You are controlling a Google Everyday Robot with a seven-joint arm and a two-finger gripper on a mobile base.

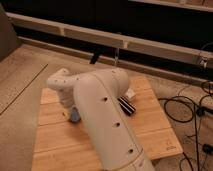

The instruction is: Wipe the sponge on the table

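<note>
Gripper low at the end of the white arm, mostly hidden behind the wrist, clamped shut on the sponge. Only a blue-grey patch of sponge visible at the tips, down against the table.

Edges and room, from the gripper:
- Left: a short strip of bare planks, then the table's left edge, near.
- Beyond, away from the camera: a few planks, then the far edge, also near.
- Toward the camera: a long open run of wood down to the bottom of the view, near edge out of sight.
- Right: blocked at once by the thick arm lying across the middle of the top. Past the arm, a black ribbed bar flat on the wood, with a small white piece just beside it. Further right, bare planks out to the right edge, well apart from the gripper.

Surface: light-brown butcher block in long planks running left to right, level, with a small dark mark near the front right corner.

Room: grey speckled floor around the table, with a dark seam line left of the gripper. Black cables looped on the floor far to the right, off the table. Behind, a long pale ledge under a dark wall, with a thin upright rod in front of it.
</note>
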